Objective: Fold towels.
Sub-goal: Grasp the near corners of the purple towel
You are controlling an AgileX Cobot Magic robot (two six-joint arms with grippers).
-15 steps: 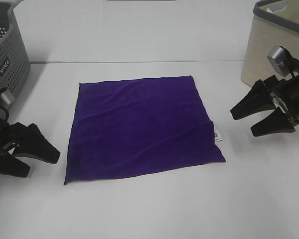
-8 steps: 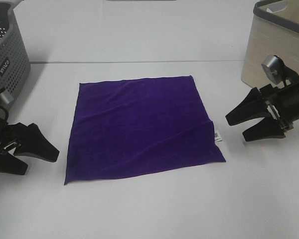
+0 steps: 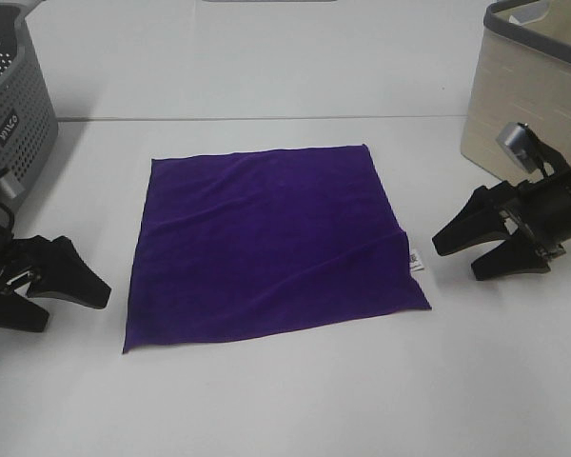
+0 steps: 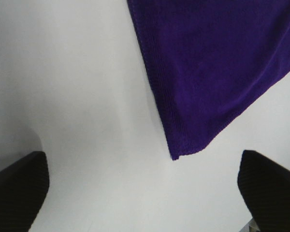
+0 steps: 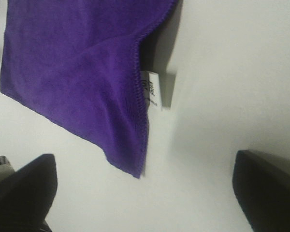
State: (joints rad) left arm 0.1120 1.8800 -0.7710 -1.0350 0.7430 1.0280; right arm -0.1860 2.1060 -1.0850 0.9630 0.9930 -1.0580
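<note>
- Towel (image 3: 271, 243): purple, spread flat in the middle of the table (image 3: 295, 409), unfolded. A few shallow wrinkles, with one ridge running toward the near right corner.
- Roughly square, so no long axis. It sits slightly skewed, with the near edge wider than the far edge in the overhead view.
- White tag (image 3: 415, 260) sticks out of the right edge, close to the near right corner.
- Left gripper (image 3: 76, 309): jaws wide apart, empty, low over the table just off the towel's left edge and pointing at the near left corner. The wrist view shows that corner (image 4: 175, 155) centred between the fingers (image 4: 19, 193), not touching.
- Right gripper (image 3: 455, 255): jaws wide apart, empty, just right of the tag and pointing in at the right edge. Its wrist view shows the tag (image 5: 151, 89) and near right corner (image 5: 135, 171) ahead of the jaws, with a gap.
- Key relation: the towel lies between the arms, each one facing its own near corner. The right looks slightly closer to the cloth.
- Likely next: both move inward and pinch the near corners. No fold made yet.
- Grey basket (image 3: 9, 105) far left and beige bin (image 3: 523, 86) far right, both clear of the towel.
</note>
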